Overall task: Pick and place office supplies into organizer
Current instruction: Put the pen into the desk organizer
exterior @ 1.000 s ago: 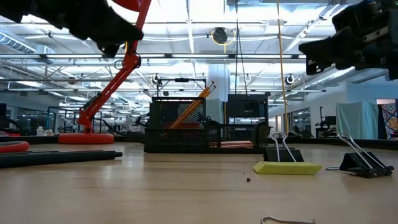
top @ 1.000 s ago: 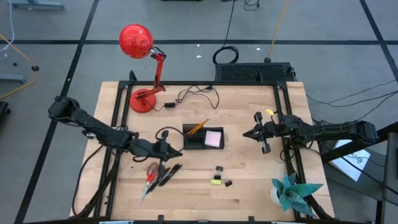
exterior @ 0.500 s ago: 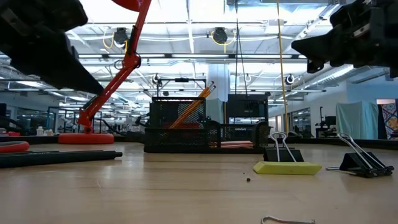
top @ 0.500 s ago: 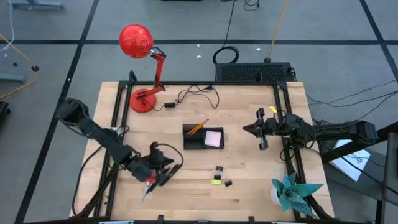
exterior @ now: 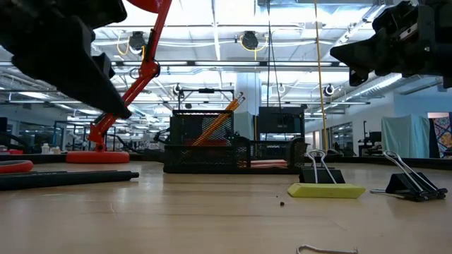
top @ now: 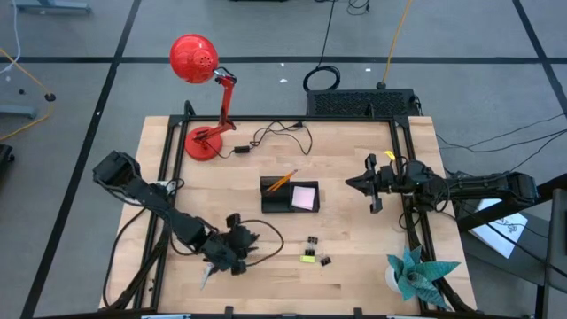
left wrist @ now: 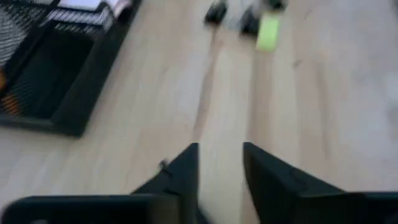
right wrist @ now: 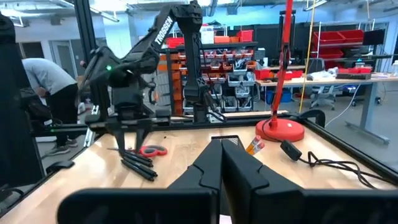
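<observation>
Two arms over the tabletop [top: 354, 151], only one at work. At the near left, left pincer [top: 237, 254] low over the heap of black pens [right wrist: 138, 164] and red-handled scissors [right wrist: 152, 150]. Fingers parted, bare wood showing in the gap in the left wrist view, gripping nothing as yet. For a clean pick, judged from here: single out one pen at the edge of the heap and turn the wrist so the fingers straddle its barrel crosswise. Then go down until the tips nearly brush the wood and close at mid-length, so that it hangs level. Keep clear of the scissors' handles and of a second pen, since a double grab would likely slip. Lift straight up before swinging right and farther in. Next along, the organizer [top: 276, 200] near the middle, with an orange pencil [top: 282, 180] leaning in its taller left compartment and the sticky-note pad [top: 305, 197] in its low right section. Drop the pen upright beside that pencil. Nearer than the organizer and right of the heap, binder clips [top: 313, 241] and the yellow-green piece [top: 307, 257], waiting on the wood. At the right, right pincer [top: 352, 186] closed tight and empty, hovering well apart from the organizer.
</observation>
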You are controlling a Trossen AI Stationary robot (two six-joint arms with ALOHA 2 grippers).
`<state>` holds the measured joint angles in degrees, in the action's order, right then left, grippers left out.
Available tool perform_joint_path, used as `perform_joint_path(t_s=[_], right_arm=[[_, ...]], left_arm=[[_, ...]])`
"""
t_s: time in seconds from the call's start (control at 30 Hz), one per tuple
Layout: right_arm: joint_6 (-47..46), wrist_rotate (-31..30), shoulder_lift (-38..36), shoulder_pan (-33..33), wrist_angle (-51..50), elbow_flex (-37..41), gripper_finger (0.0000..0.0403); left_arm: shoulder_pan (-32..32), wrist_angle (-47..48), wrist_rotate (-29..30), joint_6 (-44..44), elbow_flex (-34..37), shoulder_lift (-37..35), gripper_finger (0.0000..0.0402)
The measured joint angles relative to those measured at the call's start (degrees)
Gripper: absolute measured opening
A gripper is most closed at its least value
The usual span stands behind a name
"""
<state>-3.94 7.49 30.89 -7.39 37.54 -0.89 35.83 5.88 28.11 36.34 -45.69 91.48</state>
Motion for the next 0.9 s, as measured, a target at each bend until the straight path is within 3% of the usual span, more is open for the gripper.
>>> perform_joint_path(t_s=[0.17, 0.3, 0.43, 0.9], right_arm=[[0.18, 0.04, 0.01, 0.02, -0.08, 0.00, 0.0004], [1.48, 0.04, -0.02, 0.02, 0.05, 0.00, 0.0004], [1.61, 0.04, 0.01, 0.02, -0.67, 0.00, 0.0004], [3.65, 0.04, 0.03, 0.02, -0.92, 0.00, 0.0004]], left_arm=[[-1.50, 18.54, 0.04, 10.02, -6.73, 0.51, 0.0215], [-4.01, 22.49, -8.42, 13.80, -10.19, 0.49, 0.0238], [-6.45, 21.05, -16.35, 12.99, -11.35, 1.58, 0.0226], [-8.43, 22.54, -19.88, 10.23, -11.15, 6.48, 0.0140]])
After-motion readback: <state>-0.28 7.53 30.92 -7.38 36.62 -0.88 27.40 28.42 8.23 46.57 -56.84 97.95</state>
